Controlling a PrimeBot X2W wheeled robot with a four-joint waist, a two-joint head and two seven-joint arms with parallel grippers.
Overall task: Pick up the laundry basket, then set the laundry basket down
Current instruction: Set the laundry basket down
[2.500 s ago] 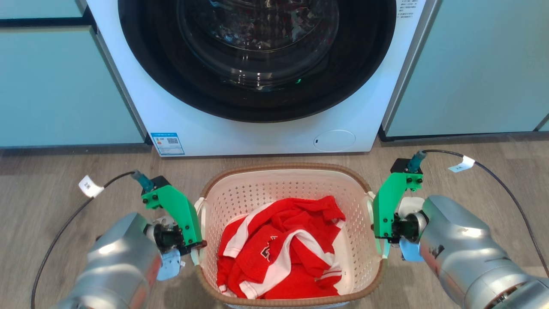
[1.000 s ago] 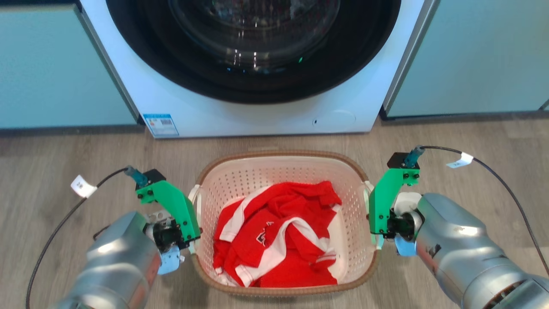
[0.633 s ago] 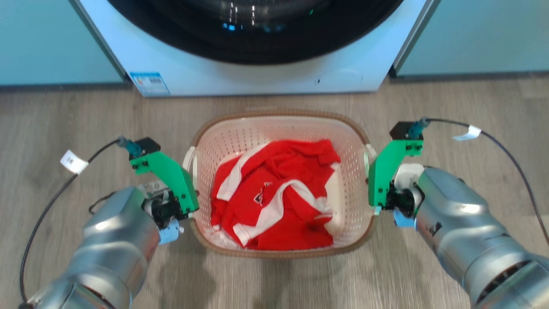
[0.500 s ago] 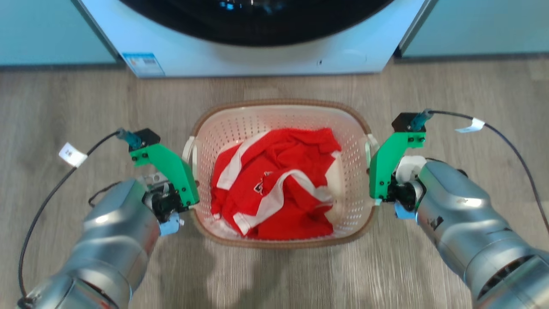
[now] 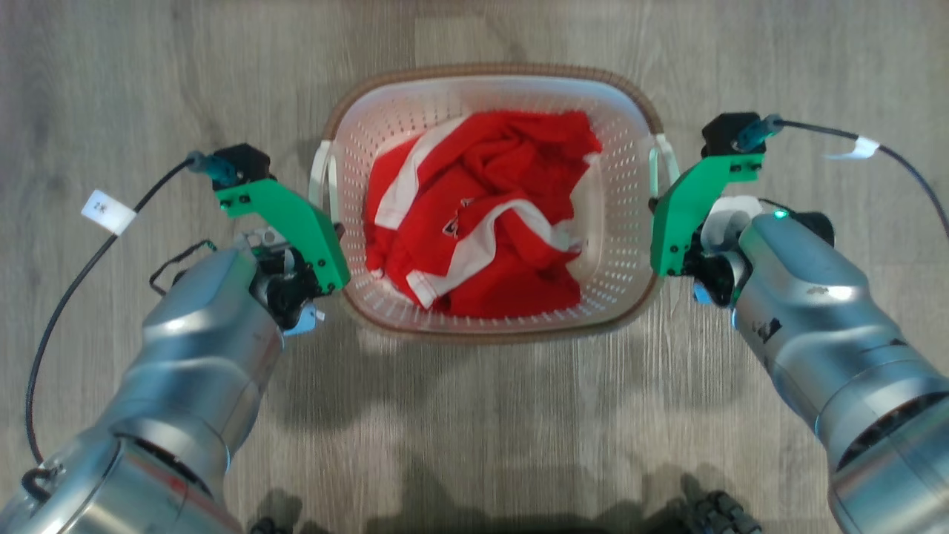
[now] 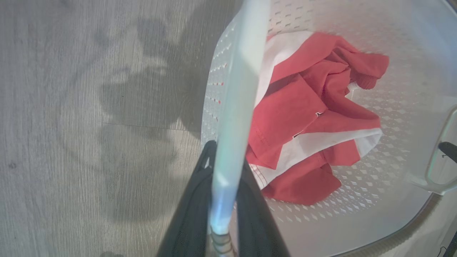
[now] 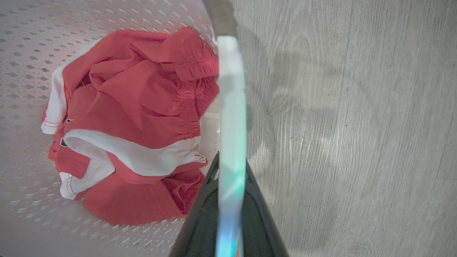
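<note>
The white perforated laundry basket (image 5: 623, 245) with its brown rim sits between my two arms over the wooden floor. A crumpled red and white garment (image 5: 482, 215) lies inside it. My left gripper (image 6: 226, 161) is shut on the basket's pale left handle (image 5: 320, 178); the handle runs up between the dark fingers (image 6: 192, 200). My right gripper (image 7: 231, 165) is shut on the right handle (image 5: 664, 165) in the same way. In the head view green camera mounts (image 5: 289, 219) cover both sets of fingers. Whether the basket's bottom touches the floor I cannot tell.
Grey wood-plank floor (image 5: 482, 430) lies all around, with shadows of the basket and arms on it. Black cables with white tags (image 5: 107, 211) loop out from both wrists. Dark parts of my base (image 5: 715, 512) show at the bottom edge.
The whole head picture has shifted: the camera now looks straight down and the washing machine has slid out at the top. The basket looks about as wide as before. Both grippers have stayed on the handles.
</note>
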